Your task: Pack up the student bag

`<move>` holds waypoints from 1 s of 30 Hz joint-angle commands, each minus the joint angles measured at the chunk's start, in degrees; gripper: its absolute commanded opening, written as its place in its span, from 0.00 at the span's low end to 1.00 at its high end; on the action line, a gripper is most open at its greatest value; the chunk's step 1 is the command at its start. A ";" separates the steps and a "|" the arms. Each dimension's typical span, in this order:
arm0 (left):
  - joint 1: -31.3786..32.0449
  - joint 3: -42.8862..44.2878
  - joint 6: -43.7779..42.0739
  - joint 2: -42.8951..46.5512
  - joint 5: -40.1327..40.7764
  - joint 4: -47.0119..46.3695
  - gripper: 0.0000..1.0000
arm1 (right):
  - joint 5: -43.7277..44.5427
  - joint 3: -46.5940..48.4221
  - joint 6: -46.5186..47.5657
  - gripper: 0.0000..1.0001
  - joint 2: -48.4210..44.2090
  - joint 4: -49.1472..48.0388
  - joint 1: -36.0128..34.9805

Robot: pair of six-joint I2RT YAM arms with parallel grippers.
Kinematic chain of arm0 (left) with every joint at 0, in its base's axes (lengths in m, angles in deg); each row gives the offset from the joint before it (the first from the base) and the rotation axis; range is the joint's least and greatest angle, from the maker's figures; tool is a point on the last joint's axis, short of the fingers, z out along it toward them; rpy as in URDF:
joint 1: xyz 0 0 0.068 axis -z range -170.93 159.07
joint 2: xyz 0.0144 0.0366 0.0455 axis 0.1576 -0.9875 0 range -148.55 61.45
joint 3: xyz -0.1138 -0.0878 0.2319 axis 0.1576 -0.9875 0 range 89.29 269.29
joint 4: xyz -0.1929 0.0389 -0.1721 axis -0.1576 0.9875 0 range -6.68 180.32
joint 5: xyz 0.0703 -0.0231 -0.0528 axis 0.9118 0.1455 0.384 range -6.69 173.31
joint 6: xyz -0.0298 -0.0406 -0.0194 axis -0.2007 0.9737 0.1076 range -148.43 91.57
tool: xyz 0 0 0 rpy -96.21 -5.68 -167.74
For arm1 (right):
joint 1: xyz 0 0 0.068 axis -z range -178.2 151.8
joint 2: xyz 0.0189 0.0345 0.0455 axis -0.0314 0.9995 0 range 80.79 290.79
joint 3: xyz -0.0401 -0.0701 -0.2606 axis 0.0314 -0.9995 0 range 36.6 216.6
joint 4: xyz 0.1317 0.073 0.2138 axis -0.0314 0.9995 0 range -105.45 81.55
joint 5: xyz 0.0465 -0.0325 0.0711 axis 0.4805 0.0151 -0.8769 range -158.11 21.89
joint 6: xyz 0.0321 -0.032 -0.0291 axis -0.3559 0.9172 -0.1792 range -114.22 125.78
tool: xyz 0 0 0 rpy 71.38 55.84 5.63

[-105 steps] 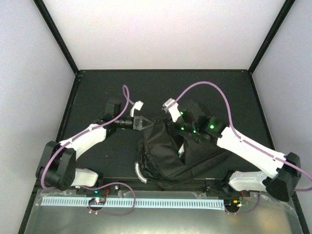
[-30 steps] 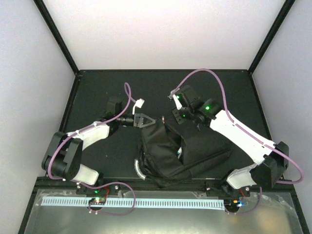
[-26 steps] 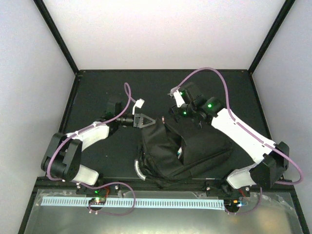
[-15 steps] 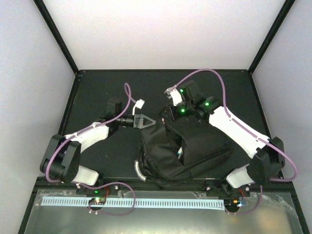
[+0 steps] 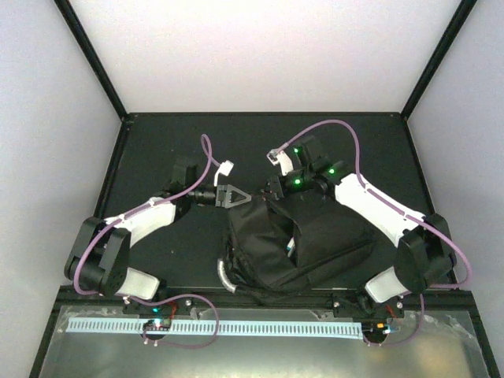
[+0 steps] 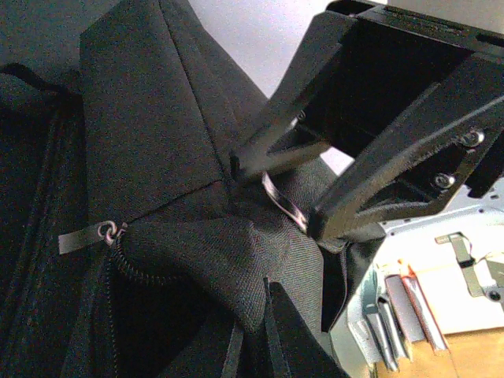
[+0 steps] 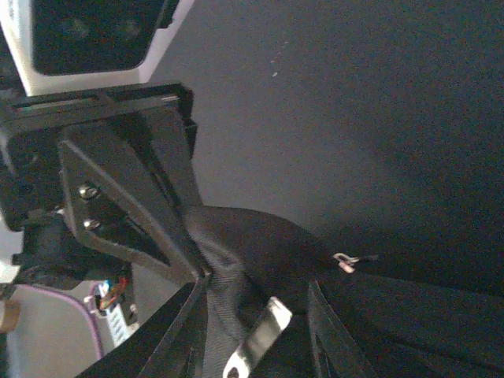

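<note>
Nearest me, in the lower middle of the overhead frame, the student bag (image 5: pixel 315 244) lies slumped on the black counter (image 5: pixel 157 150). Its grey handle (image 5: pixel 223 277) curls out at the lower left edge. At the bag's far left corner, my left claw (image 6: pixel 276 197) is clamped tight on a peak of the black fabric, which stands up in a ridge. Just to the right, my right claw (image 7: pixel 256 295) straddles the same fold, with a silver zip pull (image 7: pixel 256 340) lying between its spread fingers. I cannot tell whether they pinch the cloth. Beyond both claws the counter runs on to the white back wall (image 5: pixel 260 55).
</note>
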 commanded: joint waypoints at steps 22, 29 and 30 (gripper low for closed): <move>0.76 3.77 -1.30 2.62 -2.24 1.19 0.02 | -5.79 2.56 7.16 0.35 3.26 2.78 1.68; 0.84 4.40 -0.88 2.29 -1.96 1.10 0.02 | -5.12 3.42 10.25 0.32 4.03 5.02 1.51; 0.91 4.52 -0.76 2.27 -1.94 1.03 0.02 | -5.05 3.63 10.63 0.31 4.09 5.38 1.40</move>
